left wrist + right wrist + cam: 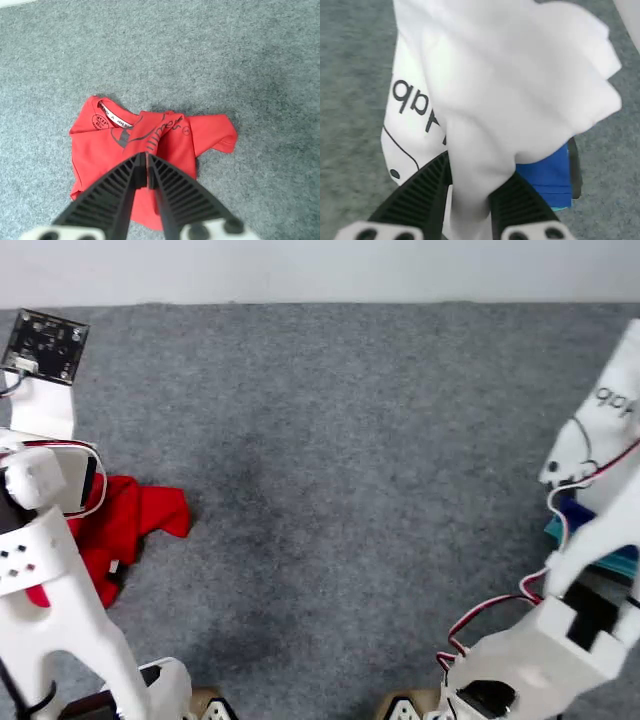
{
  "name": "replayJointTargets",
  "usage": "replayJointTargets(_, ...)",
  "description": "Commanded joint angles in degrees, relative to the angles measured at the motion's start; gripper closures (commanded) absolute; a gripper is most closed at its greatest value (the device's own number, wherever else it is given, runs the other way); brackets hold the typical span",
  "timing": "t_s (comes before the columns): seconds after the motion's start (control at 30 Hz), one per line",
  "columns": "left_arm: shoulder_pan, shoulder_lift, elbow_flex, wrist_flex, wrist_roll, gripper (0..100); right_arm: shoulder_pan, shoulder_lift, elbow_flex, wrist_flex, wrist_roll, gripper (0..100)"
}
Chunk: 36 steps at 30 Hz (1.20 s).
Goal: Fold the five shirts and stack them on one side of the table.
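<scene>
A red shirt (100, 145) lies crumpled on the grey carpet near the table's left edge, also seen beside the left arm (140, 515). My left gripper (146, 162) is shut, its black fingertips above the red shirt. At the right edge my right gripper (472, 172) is shut on a white shirt (505, 75) with black print, which hangs lifted (600, 425). Under the white shirt lies a blue shirt (545, 175), with a teal one (622, 562) below it.
Grey carpet (350, 460) covers the table, with open room across the middle and back. A small circuit board (45, 345) sits on the left arm at the far left. The arm bases stand at the near edge.
</scene>
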Motion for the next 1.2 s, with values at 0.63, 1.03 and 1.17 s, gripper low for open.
replayJointTargets(0.63, -0.4, -1.6, 1.9, 1.1, -0.4, 99, 8.2, 9.5, -9.4, -8.5, 5.7, 65.5)
replayJointTargets(1.03, -0.4, -1.7, 1.9, 1.1, -0.5, 99, 0.2, 10.0, -9.9, 5.1, 7.6, 98.1)
replayJointTargets(1.17, -0.4, -1.7, 1.9, 1.1, -0.5, 99, -1.6, 18.2, -9.9, 5.1, 7.4, 99.1)
